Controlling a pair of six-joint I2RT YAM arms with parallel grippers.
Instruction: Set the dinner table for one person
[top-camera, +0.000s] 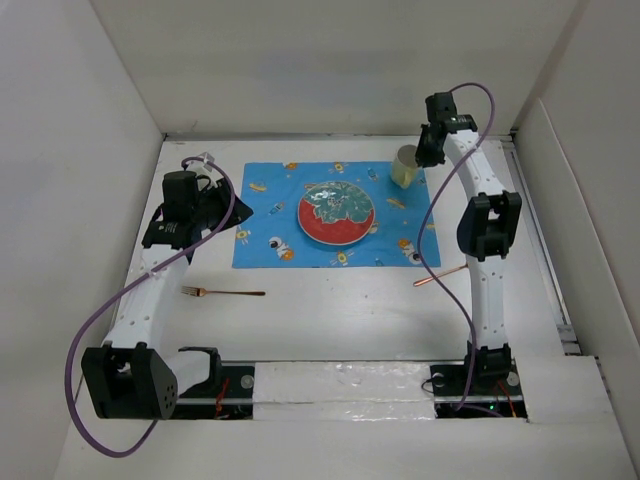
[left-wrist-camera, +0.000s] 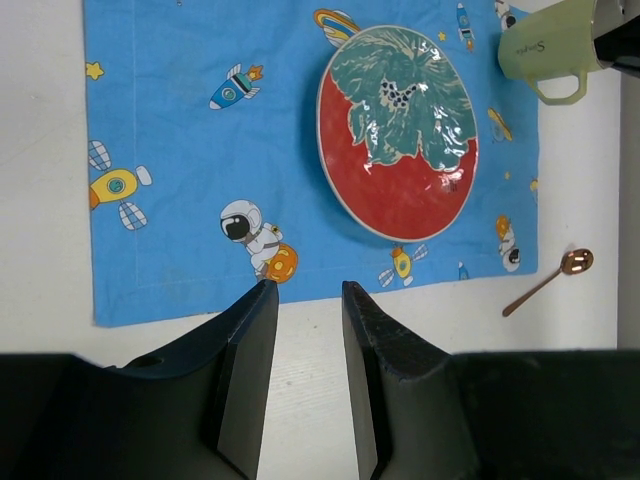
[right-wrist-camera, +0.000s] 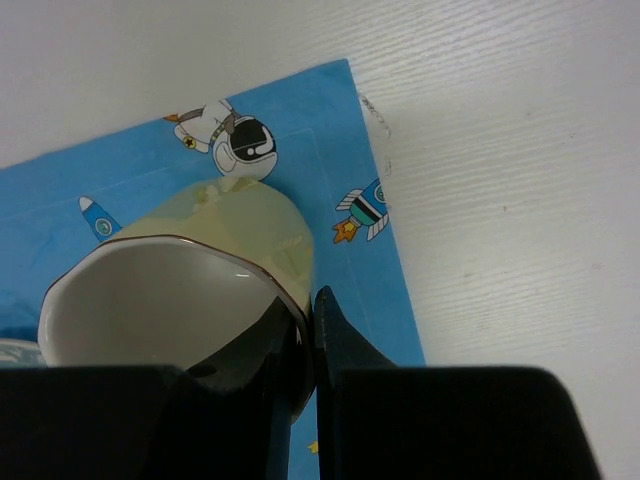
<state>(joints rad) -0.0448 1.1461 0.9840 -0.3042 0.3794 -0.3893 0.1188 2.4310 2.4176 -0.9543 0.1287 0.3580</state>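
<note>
The white dinner table (top-camera: 330, 320) carries a blue cartoon-printed mat (top-camera: 270, 210) with a red plate (top-camera: 337, 215) with a teal leaf pattern at its middle. My right gripper (top-camera: 426, 156) is shut on the rim of a pale yellow-green mug (top-camera: 404, 167) at the mat's back right corner. In the right wrist view one finger is inside the mug (right-wrist-camera: 180, 280) and one outside, my right gripper (right-wrist-camera: 305, 312) pinching the wall. I cannot tell whether the mug rests on the mat. My left gripper (left-wrist-camera: 307, 290) is open and empty above bare table at the mat's left edge (top-camera: 222, 205).
A copper fork (top-camera: 222, 292) lies on the table in front of the mat's left part. A copper spoon (top-camera: 440, 276) lies in front of its right corner, also in the left wrist view (left-wrist-camera: 548, 282). White walls enclose the table at the back and sides.
</note>
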